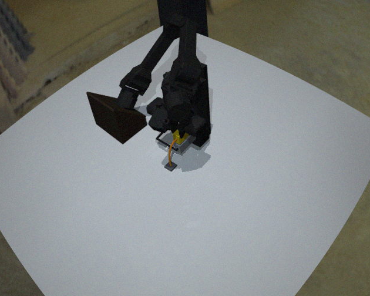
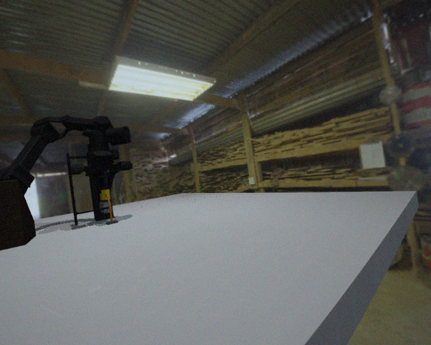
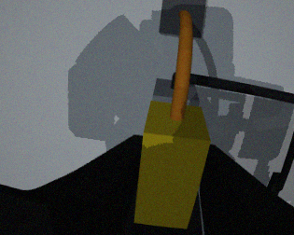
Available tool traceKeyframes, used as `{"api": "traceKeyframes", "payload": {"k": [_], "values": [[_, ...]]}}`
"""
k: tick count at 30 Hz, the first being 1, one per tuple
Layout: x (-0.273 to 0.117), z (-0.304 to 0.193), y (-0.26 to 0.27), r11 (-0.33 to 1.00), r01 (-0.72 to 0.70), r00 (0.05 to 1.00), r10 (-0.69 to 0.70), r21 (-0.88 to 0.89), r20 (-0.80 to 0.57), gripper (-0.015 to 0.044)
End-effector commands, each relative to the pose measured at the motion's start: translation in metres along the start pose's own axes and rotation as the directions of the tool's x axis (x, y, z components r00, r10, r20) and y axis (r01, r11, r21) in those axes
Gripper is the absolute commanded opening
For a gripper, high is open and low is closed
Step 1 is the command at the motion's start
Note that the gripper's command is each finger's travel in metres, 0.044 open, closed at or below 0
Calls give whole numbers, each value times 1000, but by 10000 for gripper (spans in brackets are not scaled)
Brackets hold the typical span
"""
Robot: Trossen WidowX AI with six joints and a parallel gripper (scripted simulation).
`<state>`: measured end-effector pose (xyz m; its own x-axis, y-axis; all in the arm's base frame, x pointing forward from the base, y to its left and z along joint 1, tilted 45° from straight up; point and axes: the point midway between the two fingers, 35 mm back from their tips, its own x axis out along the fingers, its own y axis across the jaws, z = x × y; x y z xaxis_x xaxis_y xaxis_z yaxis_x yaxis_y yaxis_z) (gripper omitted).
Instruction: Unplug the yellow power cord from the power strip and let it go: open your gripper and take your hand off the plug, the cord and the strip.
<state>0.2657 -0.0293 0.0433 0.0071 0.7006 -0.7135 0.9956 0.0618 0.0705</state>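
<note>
The yellow plug (image 1: 178, 138) (image 2: 104, 194) (image 3: 172, 182) stands upright over the grey power strip (image 1: 182, 147) (image 3: 162, 88). Whether it is fully seated in the strip cannot be told. Its orange cord (image 1: 169, 155) (image 2: 109, 208) (image 3: 183, 61) arches from the plug's side down to a small dark square base (image 1: 170, 166) (image 3: 169, 20) on the table. My gripper (image 1: 178, 132) (image 3: 173, 149) points down with its black fingers against both sides of the plug, shut on it. The fingers and arm hide part of the plug and strip.
A thin black frame (image 1: 165, 143) (image 2: 72, 193) (image 3: 242, 87) stands beside the strip. A tall dark panel (image 1: 205, 105) stands close on the other side. A brown wedge-shaped block (image 1: 105, 114) (image 2: 7, 215) is on the end of a dark arm-like part nearby.
</note>
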Motion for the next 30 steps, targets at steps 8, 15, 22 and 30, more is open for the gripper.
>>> {"api": "traceKeyframes", "payload": {"k": [8, 15, 22, 30], "values": [[0, 0, 0, 1000, -2, 1000, 2, -2, 0, 0], [-1, 9, 1, 1000, -2, 1000, 2, -1, 0, 0], [-1, 20, 2, 1000, -2, 1000, 2, 0, 1, 0], [-2, 33, 3, 1000, -2, 1000, 2, 1, 2, 0]]}}
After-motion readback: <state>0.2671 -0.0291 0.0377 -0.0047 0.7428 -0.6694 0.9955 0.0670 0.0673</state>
